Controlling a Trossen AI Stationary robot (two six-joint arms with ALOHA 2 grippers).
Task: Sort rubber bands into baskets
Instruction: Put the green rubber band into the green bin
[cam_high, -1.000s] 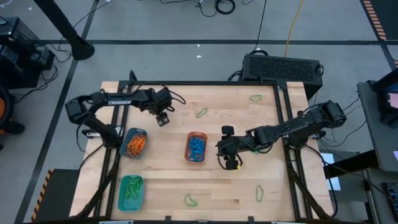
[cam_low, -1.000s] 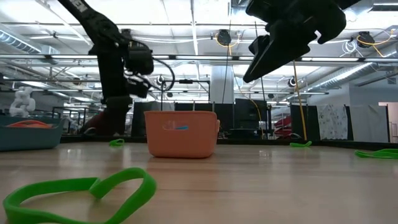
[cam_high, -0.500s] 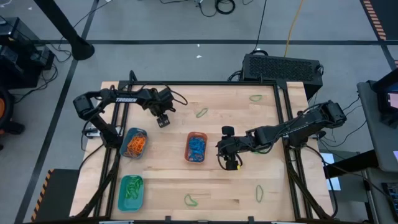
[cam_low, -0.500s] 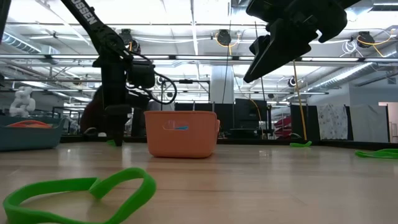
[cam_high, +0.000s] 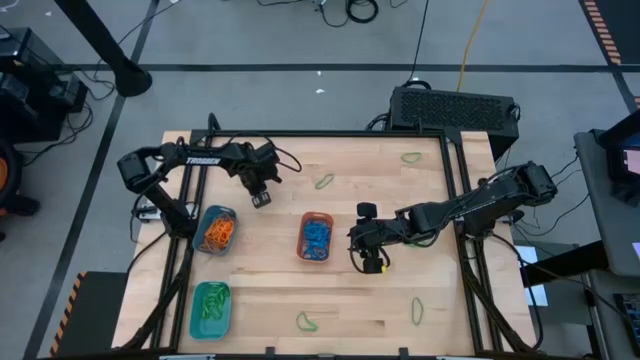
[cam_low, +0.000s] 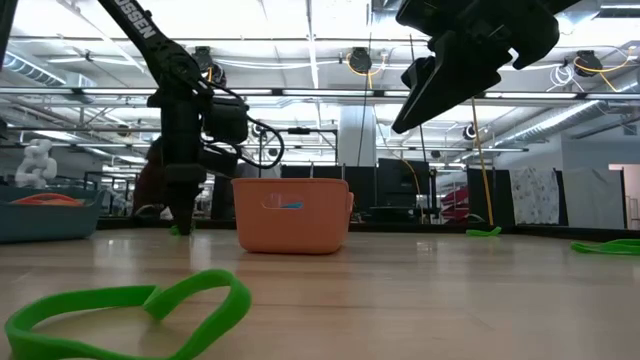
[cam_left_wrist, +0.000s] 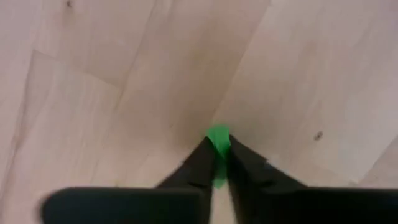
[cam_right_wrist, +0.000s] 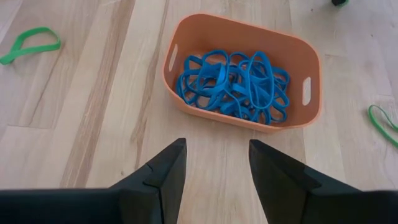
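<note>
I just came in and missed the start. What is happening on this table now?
Two robot arms are sorting rubber bands by colour. The left tool is down on the table, its fingers closing on a green band. The right tool waits open beside the orange basket, which holds blue bands. A blue basket holds orange bands and a teal basket holds green ones. Several green bands are loose on the table.
</note>
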